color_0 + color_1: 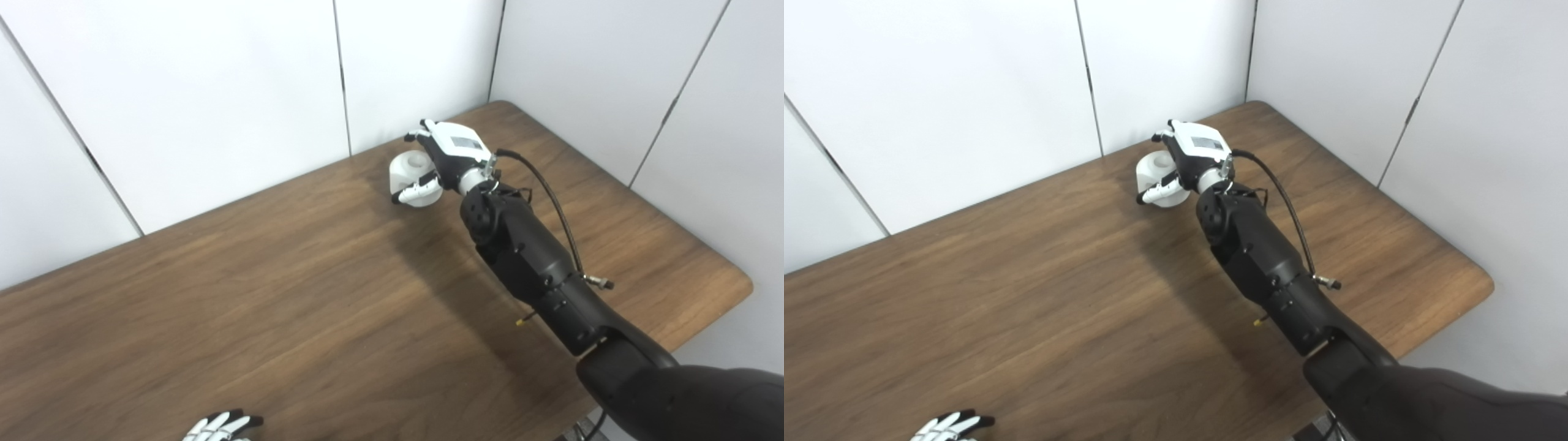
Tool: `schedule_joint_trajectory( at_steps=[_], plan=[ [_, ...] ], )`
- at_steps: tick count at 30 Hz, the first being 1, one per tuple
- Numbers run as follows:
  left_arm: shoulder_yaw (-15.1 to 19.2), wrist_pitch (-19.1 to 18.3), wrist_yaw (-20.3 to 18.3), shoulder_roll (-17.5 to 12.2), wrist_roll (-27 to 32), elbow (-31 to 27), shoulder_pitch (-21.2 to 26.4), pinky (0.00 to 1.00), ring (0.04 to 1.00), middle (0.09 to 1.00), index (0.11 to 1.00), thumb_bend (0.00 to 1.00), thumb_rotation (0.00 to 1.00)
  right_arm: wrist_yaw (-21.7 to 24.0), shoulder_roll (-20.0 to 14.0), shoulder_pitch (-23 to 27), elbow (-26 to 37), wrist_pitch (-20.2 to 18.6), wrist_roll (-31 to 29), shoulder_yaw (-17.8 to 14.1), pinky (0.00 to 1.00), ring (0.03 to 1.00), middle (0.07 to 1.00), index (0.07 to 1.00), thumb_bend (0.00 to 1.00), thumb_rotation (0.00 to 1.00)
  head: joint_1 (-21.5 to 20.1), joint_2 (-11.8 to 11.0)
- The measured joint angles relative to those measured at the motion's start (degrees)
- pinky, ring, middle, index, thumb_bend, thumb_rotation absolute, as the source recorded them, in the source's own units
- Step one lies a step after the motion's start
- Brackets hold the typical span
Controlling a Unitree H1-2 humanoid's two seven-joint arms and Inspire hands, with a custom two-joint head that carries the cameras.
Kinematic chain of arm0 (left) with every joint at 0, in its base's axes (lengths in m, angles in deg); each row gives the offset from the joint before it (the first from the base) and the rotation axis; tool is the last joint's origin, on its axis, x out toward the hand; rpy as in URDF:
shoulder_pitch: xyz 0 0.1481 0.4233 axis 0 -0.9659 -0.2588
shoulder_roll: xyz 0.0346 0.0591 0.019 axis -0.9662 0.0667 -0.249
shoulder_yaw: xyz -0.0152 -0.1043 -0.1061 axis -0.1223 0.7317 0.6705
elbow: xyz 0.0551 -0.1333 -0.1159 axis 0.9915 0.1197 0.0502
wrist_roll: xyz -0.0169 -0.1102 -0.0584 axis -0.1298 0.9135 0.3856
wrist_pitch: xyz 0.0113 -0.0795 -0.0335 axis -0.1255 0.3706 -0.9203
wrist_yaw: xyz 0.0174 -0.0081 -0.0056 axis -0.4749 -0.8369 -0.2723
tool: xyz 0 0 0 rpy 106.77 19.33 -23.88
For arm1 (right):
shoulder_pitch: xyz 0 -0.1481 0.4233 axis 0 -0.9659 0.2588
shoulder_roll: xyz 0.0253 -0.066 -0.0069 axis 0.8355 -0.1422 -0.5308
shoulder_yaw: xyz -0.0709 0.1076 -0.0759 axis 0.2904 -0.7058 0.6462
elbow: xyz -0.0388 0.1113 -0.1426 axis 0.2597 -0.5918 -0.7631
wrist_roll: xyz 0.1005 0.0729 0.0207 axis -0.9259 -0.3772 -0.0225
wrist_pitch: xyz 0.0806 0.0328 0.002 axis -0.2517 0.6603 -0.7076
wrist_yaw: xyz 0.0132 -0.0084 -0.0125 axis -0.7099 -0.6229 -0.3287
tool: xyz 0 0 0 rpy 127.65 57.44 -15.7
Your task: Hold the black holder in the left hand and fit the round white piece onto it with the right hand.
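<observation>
The round white piece (411, 170) stands on the wooden table (257, 294) near its far edge, by the wall. My right hand (442, 160) reaches out to it and wraps around it, thumb (416, 193) across its near side and fingers (421, 131) over its far side. The piece still seems to rest on the table. It also shows in the right eye view (1155, 170). Only the fingertips of my left hand (223, 427) show at the bottom edge, stretched out and apart, holding nothing. No black holder is in view.
White wall panels (245, 92) stand close behind the table's far edge and along its right side. The table's rounded right corner (738, 285) lies just beyond my right forearm (533, 263). A cable (554, 202) loops off the right wrist.
</observation>
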Motion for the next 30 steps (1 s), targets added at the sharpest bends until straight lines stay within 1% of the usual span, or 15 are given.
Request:
schedule_joint_trajectory(
  at_steps=[7, 22, 25, 30],
  plan=[
    [0.3, 0.0, 0.0, 0.2, 0.0, 0.0, -0.1, 0.9, 0.886, 0.815, 0.486, 0.52, 0.04, 0.0, 0.0, 0.1, -1.7, 0.0, 0.0, 0.1, 0.93, 1.0, 0.985, 0.807, 0.69, 0.4, 0.2, 0.0],
    [0.4, 0.0, -0.1, 0.2, 0.1, 0.0, -0.3, 0.9, 0.892, 0.82, 0.486, 0.52, 0.04, 0.4, -0.7, 0.0, -1.7, 0.0, 0.1, -1.0, 0.94, 1.0, 0.985, 0.804, 0.68, 0.41, 0.4, 0.5],
    [0.4, 0.0, -0.2, 0.2, 0.1, 0.0, -0.3, 0.91, 0.896, 0.824, 0.486, 0.52, 0.04, 0.4, -0.7, -0.1, -1.7, 0.0, 0.1, -1.3, 0.93, 1.0, 0.981, 0.8, 0.68, 0.41, 0.6, 0.8],
    [0.5, 0.0, -0.3, 0.3, 0.0, 0.0, -0.3, 0.89, 0.887, 0.816, 0.486, 0.52, 0.04, 0.4, -0.8, -0.3, -1.7, 0.0, 0.3, -1.3, 0.91, 1.0, 0.978, 0.798, 0.68, 0.41, 0.7, 0.7]
  ],
)
